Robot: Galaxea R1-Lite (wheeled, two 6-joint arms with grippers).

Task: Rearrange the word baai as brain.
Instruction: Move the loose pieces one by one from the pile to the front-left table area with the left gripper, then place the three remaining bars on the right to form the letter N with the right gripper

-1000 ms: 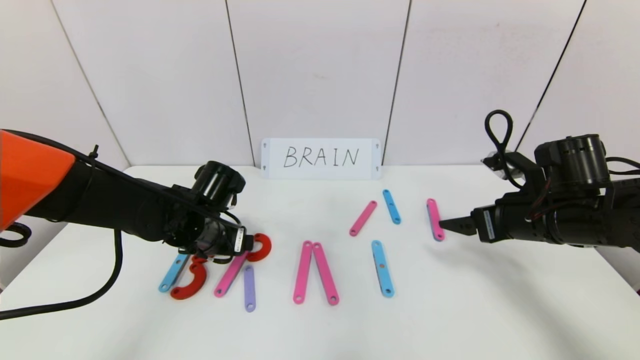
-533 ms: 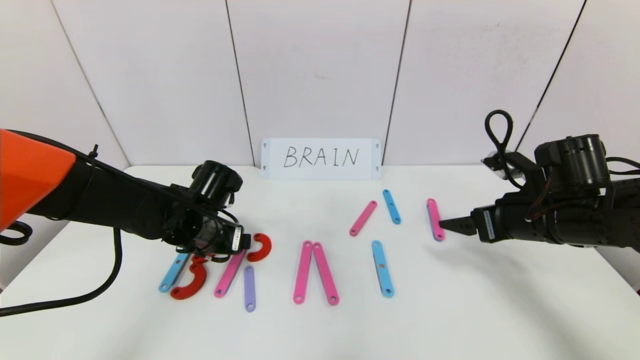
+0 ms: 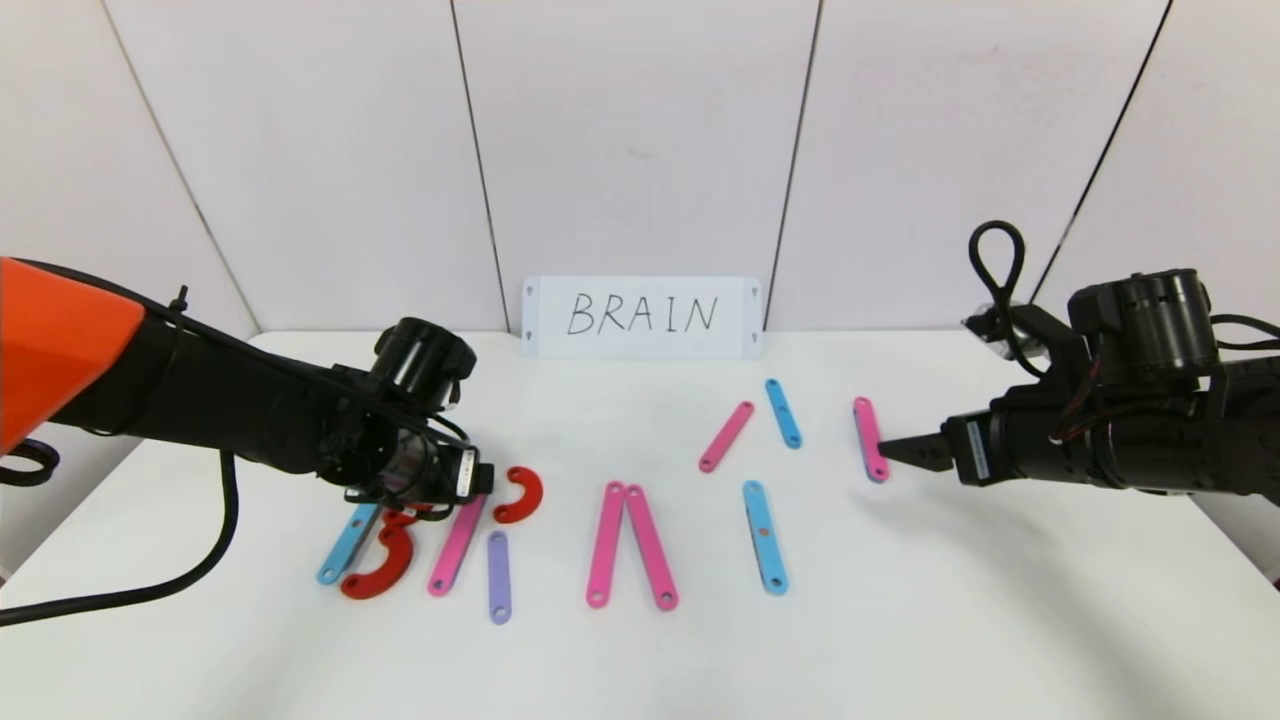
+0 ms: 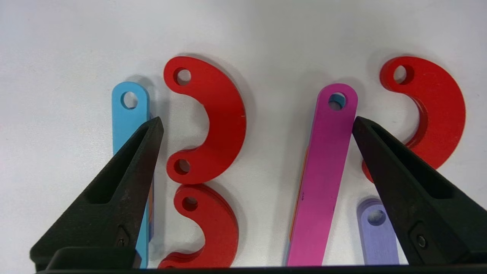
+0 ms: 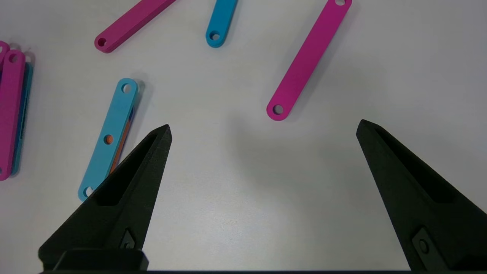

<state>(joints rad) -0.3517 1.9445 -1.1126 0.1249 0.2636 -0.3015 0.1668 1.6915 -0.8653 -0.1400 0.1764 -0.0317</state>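
1. At the lower left of the head view, the left gripper (image 3: 440,490) hovers low over the first letters of the word brain (image 3: 600,500), whose strips are spread across the white tabletop (image 3: 900,620) in front of the BRAIN card (image 3: 641,316).
2. Its jaws are wide open and empty; in the left wrist view they straddle a red curve (image 4: 213,121) and a pink bar (image 4: 323,171), with a second red curve (image 4: 430,110) just outside.
3. The step in hand looks like building the R.
4. The next move likely calls for lowering and closing on one flat piece without dragging its neighbours.
5. At the right edge of the head view, the right gripper (image 3: 900,450) idles beside a pink strip (image 3: 870,438), jaws wide and empty.
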